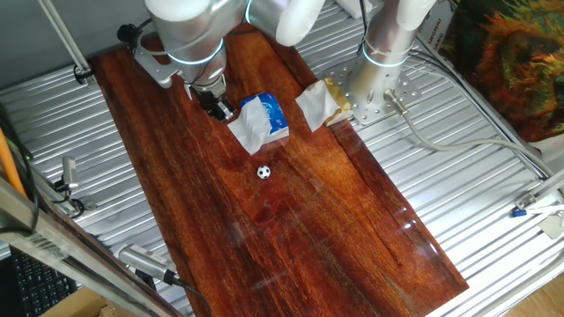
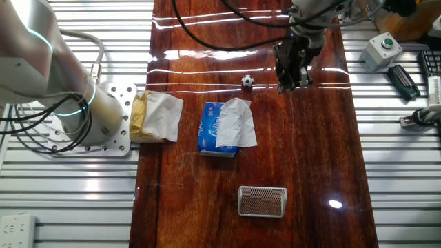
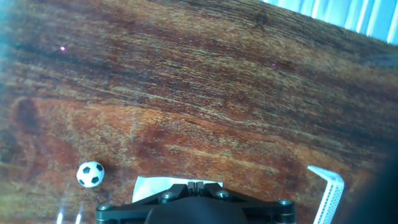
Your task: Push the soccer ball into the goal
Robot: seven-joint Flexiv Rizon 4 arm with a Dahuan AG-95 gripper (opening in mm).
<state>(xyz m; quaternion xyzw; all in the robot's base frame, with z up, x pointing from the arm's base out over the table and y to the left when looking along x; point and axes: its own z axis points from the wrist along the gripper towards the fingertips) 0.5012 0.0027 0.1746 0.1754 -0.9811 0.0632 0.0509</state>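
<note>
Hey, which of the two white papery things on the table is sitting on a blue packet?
The white tissue in the middle of the board lies on the blue packet. The other, the crumpled white paper, lies at the board's edge beside the arm's base, with a tan-yellow packet under it.

From my station I saw a long board of dark red-brown wood (image 1: 291,220) lying across a bench of ribbed silver metal slats (image 1: 458,202). The board's varnish was glossy; overhead lamps threw white streaks (image 2: 207,52) across its far end in the other fixed view, plus a small bright spot (image 2: 335,204) nearer the camera. A perforated metal plate (image 2: 117,117) sat on the slats beside the board. Grey cables (image 1: 449,145) trailed over the bench. At one edge I noticed a grey box with a green button (image 2: 382,47), and a white power strip (image 2: 17,231) in a corner. Orange-green patterned cloth (image 1: 511,53) filled another corner.
</note>
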